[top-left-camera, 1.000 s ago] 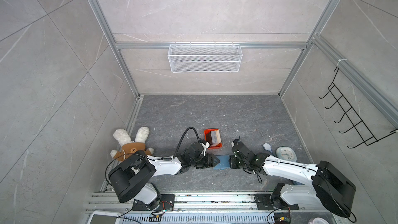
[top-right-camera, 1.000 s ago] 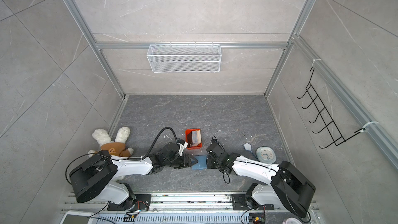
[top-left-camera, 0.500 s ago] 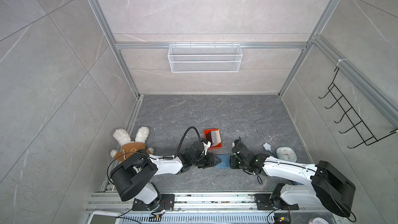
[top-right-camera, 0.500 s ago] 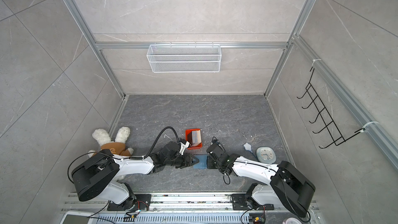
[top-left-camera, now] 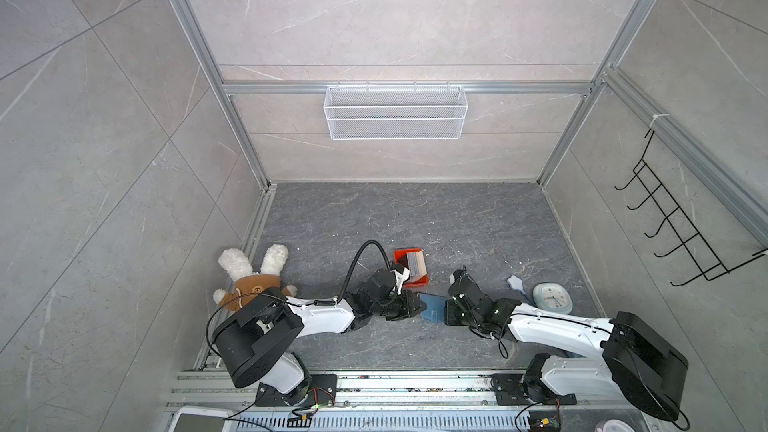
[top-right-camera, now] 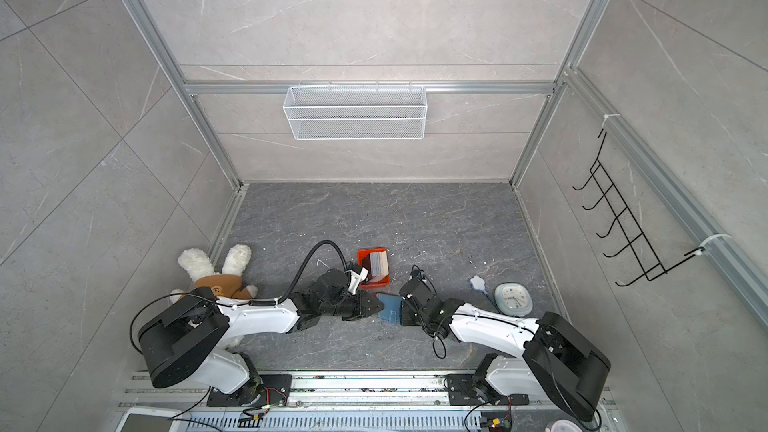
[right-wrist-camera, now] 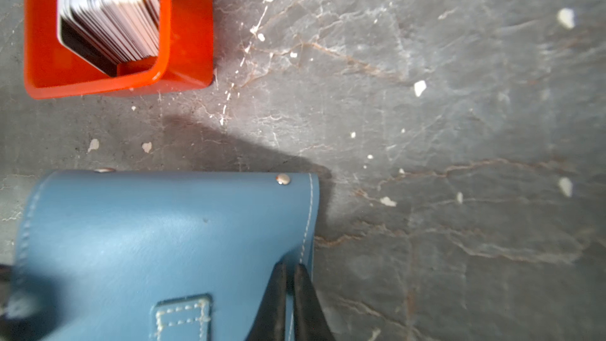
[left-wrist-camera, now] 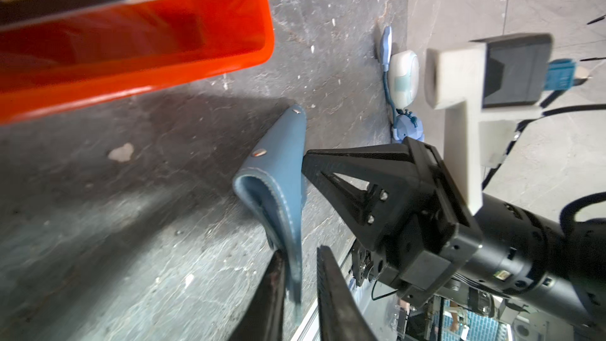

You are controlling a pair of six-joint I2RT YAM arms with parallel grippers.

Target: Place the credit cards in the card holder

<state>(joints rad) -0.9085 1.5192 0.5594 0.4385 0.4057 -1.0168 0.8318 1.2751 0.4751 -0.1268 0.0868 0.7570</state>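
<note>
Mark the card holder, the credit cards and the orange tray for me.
card holder (right-wrist-camera: 131, 231): right wrist view, on its blue outer face.
credit cards (right-wrist-camera: 111, 11): right wrist view, on the stack's fanned edges.
orange tray (right-wrist-camera: 191, 27): right wrist view, on its outer side wall.

two robot arms, one claw each: left claw (top-left-camera: 417, 308), right claw (top-left-camera: 447, 312). between the claws, one blue card holder (top-left-camera: 432, 305). just past the left claw, one orange tray (top-left-camera: 417, 282) with one stack of credit cards (top-left-camera: 417, 265), its cards too thin to count. on the right claw's outer side, one small blue trinket (top-left-camera: 515, 283) and one round clock (top-left-camera: 552, 297). on the left claw's outer side, one plush bunny (top-left-camera: 249, 280). far beyond both claws, one wire basket (top-left-camera: 395, 118) and one rack (top-left-camera: 681, 238) of five hooks.
</note>
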